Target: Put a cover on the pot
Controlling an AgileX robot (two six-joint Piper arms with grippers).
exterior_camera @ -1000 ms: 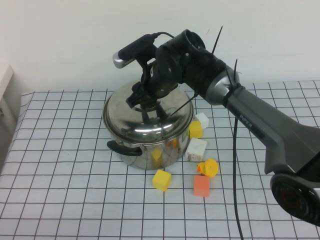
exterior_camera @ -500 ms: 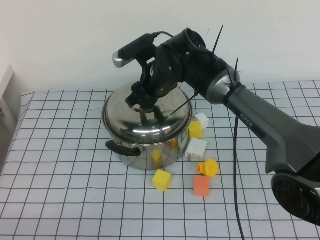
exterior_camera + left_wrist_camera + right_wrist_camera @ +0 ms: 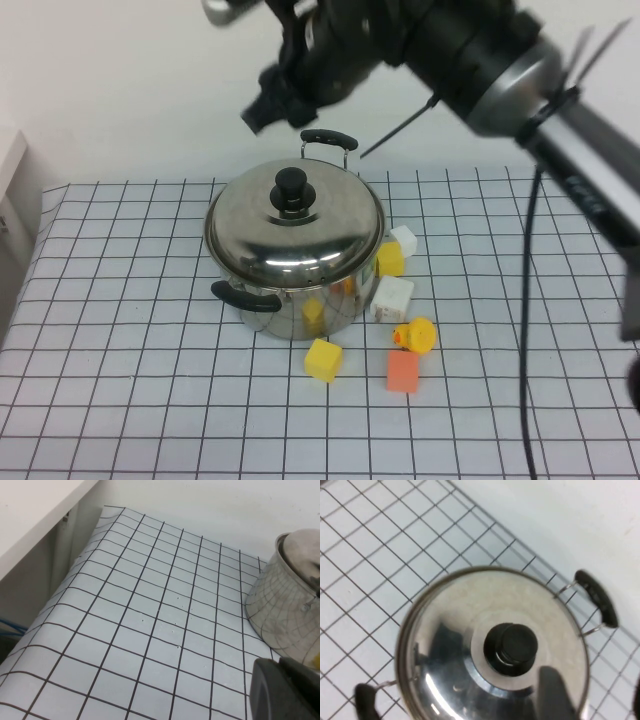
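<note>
Pot (image 3: pixel 295 262) stands near the middle of the gridded table (image 3: pixel 120 400) in the high view, with the domed lid (image 3: pixel 295 222) seated on it and the black knob (image 3: pixel 291 187) bare. A second ago the right gripper (image 3: pixel 268 100) was down at that knob; now it has lifted well above the pot, holding nothing, so the cover looks placed and the task close to done. Whether its fingers stand apart cannot be told there. Toy blocks (image 3: pixel 323 359) and a yellow duck (image 3: pixel 416 335) crowd the pot's right and near side; the left side is open.

From the left wrist view, the left gripper (image 3: pixel 285 690) sits parked in the air away from the pot (image 3: pixel 282 615), its finger state unclear, with bare grid stretching to the table's edge.

From the right wrist view, the lid (image 3: pixel 490 645) sits level on the pot, knob (image 3: pixel 511 644) centred, and dark fingertips (image 3: pixel 551 690) show apart, clear of it.
</note>
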